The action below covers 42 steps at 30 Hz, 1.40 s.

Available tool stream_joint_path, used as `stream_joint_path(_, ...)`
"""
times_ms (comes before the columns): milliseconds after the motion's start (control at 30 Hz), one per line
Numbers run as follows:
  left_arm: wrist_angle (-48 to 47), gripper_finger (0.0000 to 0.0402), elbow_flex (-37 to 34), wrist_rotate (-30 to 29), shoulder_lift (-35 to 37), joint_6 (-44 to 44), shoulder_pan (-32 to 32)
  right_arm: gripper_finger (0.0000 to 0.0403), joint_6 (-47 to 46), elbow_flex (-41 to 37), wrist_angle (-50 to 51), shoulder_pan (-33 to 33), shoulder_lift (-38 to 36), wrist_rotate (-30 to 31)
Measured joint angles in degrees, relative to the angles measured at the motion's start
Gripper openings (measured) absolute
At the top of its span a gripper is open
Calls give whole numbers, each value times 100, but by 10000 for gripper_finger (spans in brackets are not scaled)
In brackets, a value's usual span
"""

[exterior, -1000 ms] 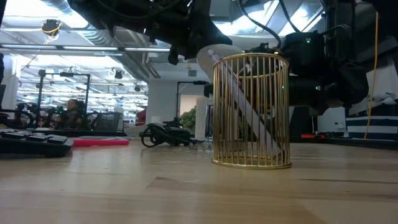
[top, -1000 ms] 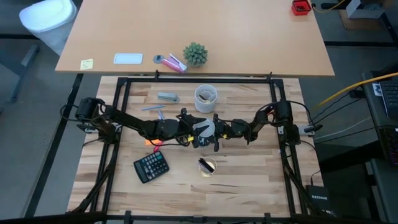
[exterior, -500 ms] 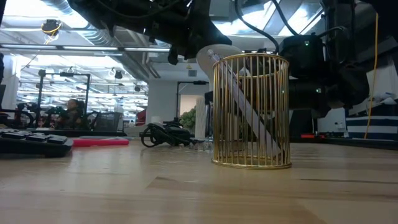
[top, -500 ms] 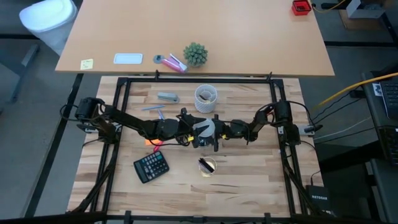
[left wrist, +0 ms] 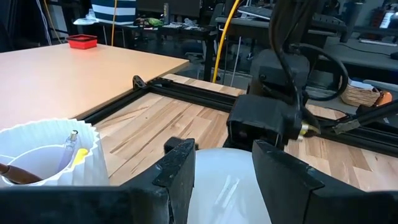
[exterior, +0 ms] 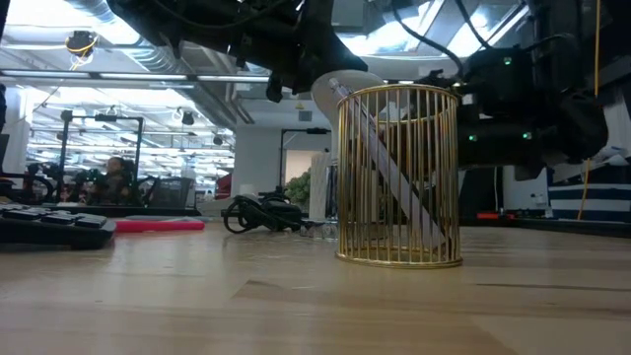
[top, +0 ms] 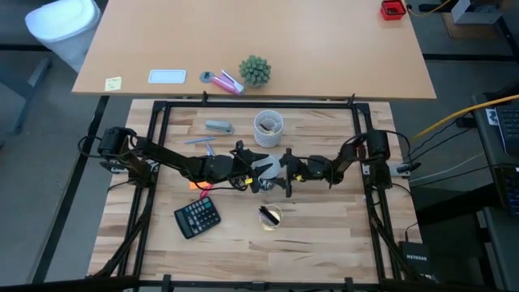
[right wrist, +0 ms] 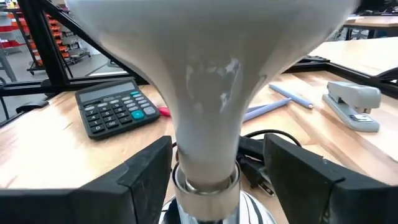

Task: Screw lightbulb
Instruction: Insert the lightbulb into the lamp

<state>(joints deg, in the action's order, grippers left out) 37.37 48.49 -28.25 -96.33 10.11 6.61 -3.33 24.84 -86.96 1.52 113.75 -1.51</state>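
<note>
The white lightbulb (top: 264, 166) stands upright over the table's middle, with my left gripper (top: 253, 172) shut on its globe. Its narrow neck (right wrist: 205, 134) points down and ends in a silver socket (right wrist: 206, 186). A black cord (right wrist: 258, 152) lies below the socket. My right gripper (top: 289, 177) is open. Its fingers (right wrist: 146, 171) stand on either side of the neck and socket with a gap on each side. In the low view the bulb (exterior: 340, 87) shows behind the gold wire cup. My left gripper pinches the bulb's round white globe (left wrist: 214, 171) between its two fingers (left wrist: 179, 163). The fingers come in nearly level from the table's left. The bulb is upright, its neck pointing down into the socket.
A gold wire cup (top: 270, 216) with a pen stands just near of the bulb. A calculator (top: 197, 216) lies at the near left. A white ribbed cup (top: 268, 126), a stapler (top: 218, 126) and pens (top: 199, 141) lie on the far side.
My right gripper has opened wider and drawn back a little toward the table's right edge, away from the bulb. The bulb has stayed where it was, in my left gripper.
</note>
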Motion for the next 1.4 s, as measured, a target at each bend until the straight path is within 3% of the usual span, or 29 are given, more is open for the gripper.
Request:
stream_joint_path(233,0,153,-2,-18,0,-21,67,253,-43,-592,6,0,-379,-3)
stream_joint_path(500,-6,153,-4,-23,0,-229,202,253,-704,-1173,-10,-2,-781,-9)
stream_joint_path(1133,-20,153,-5,-87,-4,-312,181,252,-822,-1219,-44,-4,-1978,-53)
stream_joint_path(1267,-20,153,-4,-89,-4,-313,181,231,-821,-1219,-42,-2,-2125,-146)
stream_joint_path(1400,-20,153,-6,-90,-4,-313,181,180,-820,-1214,-44,-4,-2232,-160)
